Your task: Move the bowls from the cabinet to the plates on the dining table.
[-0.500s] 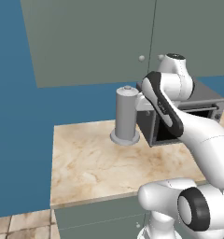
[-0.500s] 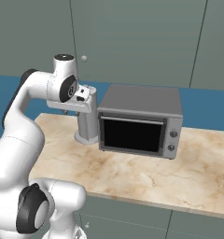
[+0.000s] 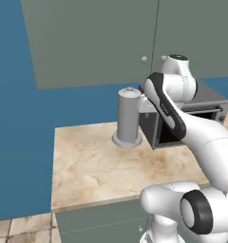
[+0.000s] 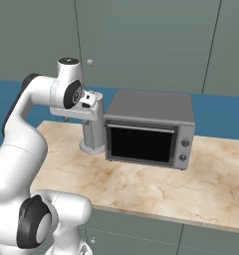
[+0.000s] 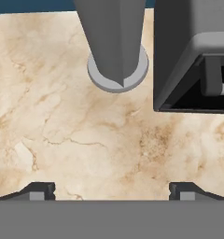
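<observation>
The jaws are spread and empty, aimed down at the marble surface (image 5: pixel 86 135) rather than at anything to grasp. The cabinet (image 3: pixel 97 38) hangs above, doors shut, so the bowls are presumably inside, hidden. Right of the grey canister (image 3: pixel 128 116) sits the toaster oven (image 4: pixel 149 129), both below the knobs (image 3: pixel 144 59).

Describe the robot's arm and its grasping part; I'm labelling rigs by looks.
The arm is made of glossy white rounded segments with dark grey or black joint bands and round black caps. The gripper has two small dark jaws with grey tips. No cables show, but small markings do.
</observation>
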Controlling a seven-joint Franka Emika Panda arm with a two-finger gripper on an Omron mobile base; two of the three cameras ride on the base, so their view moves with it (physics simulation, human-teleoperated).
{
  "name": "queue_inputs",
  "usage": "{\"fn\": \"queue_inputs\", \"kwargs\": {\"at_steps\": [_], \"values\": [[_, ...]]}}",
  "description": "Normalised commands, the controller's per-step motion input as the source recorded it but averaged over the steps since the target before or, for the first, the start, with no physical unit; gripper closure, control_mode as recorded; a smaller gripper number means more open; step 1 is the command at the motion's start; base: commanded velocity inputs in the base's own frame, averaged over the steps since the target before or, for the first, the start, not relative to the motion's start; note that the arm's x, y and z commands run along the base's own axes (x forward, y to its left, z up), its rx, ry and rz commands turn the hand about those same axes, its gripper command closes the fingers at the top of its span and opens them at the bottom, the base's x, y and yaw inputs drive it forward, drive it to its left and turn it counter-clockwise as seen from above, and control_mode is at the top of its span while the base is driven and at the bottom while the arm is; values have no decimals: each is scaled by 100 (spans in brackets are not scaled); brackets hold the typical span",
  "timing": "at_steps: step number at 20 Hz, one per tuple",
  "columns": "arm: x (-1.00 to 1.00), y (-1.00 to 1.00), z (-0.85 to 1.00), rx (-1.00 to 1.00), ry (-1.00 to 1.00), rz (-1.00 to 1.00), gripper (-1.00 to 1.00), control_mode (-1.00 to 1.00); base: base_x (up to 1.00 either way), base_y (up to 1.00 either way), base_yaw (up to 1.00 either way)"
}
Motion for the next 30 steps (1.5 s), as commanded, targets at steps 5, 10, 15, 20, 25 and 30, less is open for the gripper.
{"fn": "queue_inputs", "kwargs": {"at_steps": [5, 10, 15, 20, 25, 30], "values": [[0, 0, 0, 0, 0, 0, -100, -100, 0, 0, 0], [-9, 0, 0, 0, 0, 0, -100, -100, 0, 0, 0], [-50, 0, 0, 0, -5, 0, -100, -100, 0, 0, 0], [-45, -11, 0, 3, -10, -7, -100, -100, 0, 0, 0], [-38, -5, 0, 6, -9, 0, -100, -100, 0, 0, 0], [-31, 2, 10, 2, -11, 0, -100, -100, 0, 0, 0]]}}
